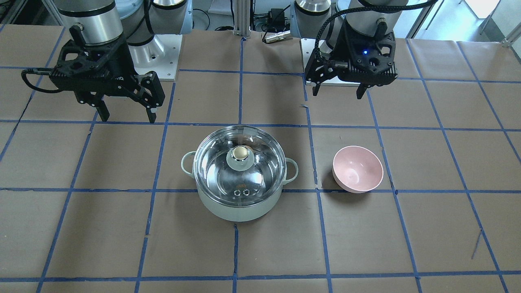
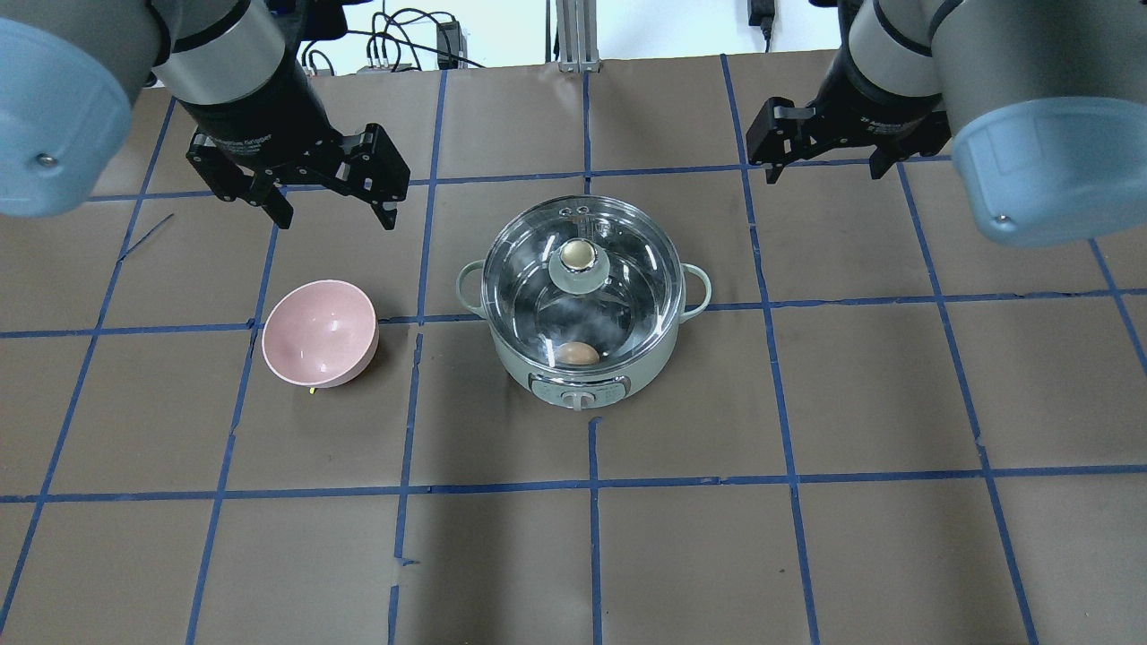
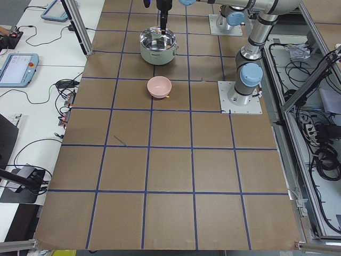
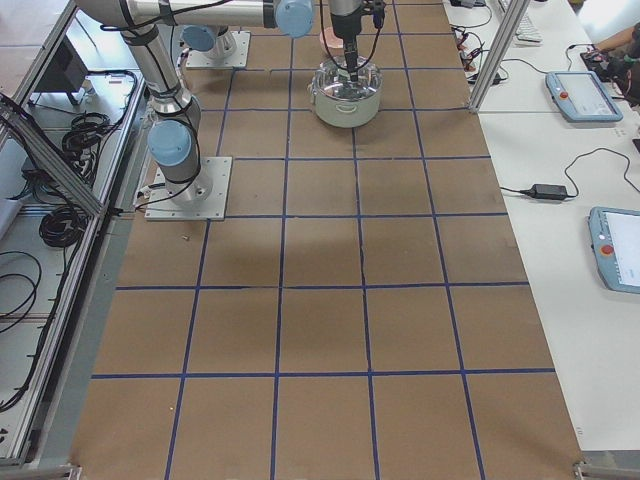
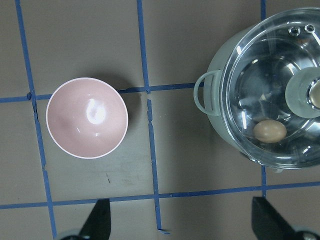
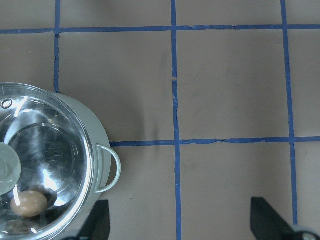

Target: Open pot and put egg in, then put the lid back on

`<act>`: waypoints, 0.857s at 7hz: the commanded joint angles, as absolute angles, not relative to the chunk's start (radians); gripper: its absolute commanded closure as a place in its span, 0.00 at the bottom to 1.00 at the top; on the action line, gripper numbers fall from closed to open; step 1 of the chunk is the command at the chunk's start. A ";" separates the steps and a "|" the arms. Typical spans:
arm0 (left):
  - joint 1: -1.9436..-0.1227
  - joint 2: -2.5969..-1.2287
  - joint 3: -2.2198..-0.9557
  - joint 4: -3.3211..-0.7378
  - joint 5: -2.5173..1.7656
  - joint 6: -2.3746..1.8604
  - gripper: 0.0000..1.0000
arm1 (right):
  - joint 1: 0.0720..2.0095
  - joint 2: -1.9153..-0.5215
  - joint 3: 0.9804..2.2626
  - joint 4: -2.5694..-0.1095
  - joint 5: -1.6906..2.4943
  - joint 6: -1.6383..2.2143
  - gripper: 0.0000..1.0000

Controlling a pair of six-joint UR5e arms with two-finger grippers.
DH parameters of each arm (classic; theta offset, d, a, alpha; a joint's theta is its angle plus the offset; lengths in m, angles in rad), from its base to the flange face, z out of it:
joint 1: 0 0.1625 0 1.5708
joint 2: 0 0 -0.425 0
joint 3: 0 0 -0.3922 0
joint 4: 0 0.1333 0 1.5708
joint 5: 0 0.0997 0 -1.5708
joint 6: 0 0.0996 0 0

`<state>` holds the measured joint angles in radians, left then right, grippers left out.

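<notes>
The mint-green pot stands in the middle of the table with the glass lid seated on it, its gold knob on top. The tan egg lies inside the pot under the lid; it also shows in the left wrist view and the right wrist view. My left gripper is open and empty, raised beyond the pink bowl, to the pot's left. My right gripper is open and empty, raised to the pot's far right.
An empty pink bowl sits left of the pot, about one grid square away. The table is brown paper with a blue tape grid. The arm bases stand at the robot's edge.
</notes>
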<state>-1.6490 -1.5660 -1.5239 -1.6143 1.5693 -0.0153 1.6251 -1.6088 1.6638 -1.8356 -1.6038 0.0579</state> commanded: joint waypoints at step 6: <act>-1.644 -1.560 -1.531 -1.611 1.568 -0.014 0.00 | 1.575 -1.608 1.666 -1.812 -1.605 0.003 0.00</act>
